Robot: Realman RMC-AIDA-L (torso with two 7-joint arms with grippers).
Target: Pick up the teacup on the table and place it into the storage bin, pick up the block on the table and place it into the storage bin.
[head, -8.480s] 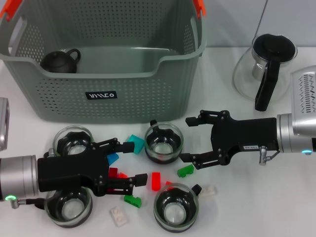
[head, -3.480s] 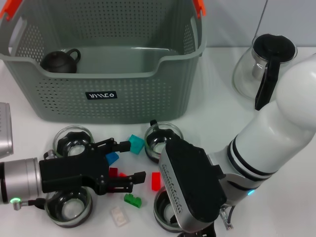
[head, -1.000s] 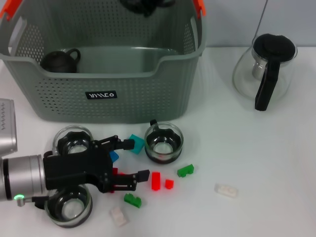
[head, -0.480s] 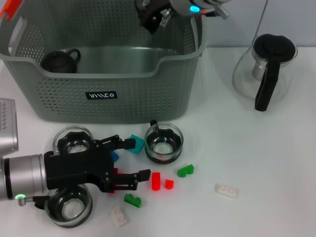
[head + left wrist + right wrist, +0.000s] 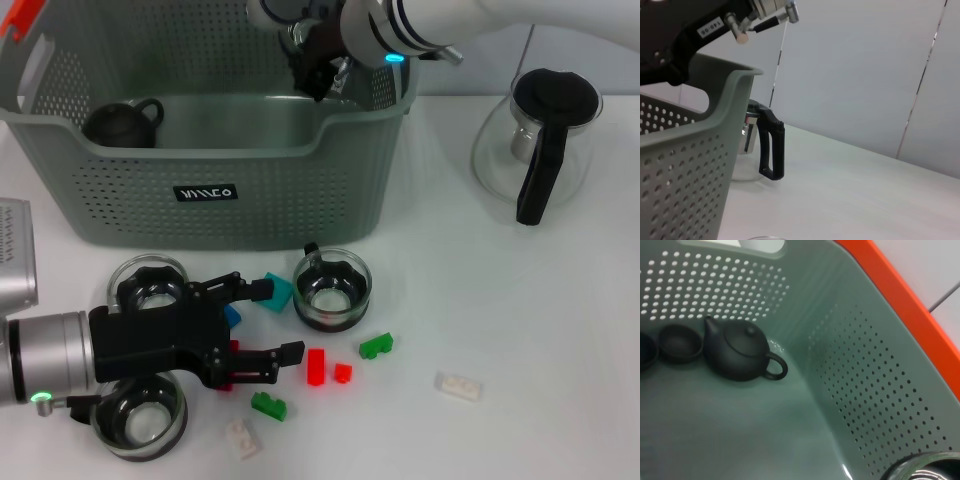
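The storage bin is a grey-green perforated basket at the back of the table. My right gripper reaches down inside its right end, shut on a glass teacup whose rim shows in the right wrist view above the bin floor. Three more glass teacups stand on the table. My left gripper is open, low over a blue block and a red block. A teal block lies by its upper finger.
A black teapot sits in the bin, with small dark cups beside it. More red, green and white blocks lie scattered in front. A glass carafe with a black handle stands at the right.
My right gripper with the teacup has come up from the table and over into the bin's right end. The left arm has stayed in place.
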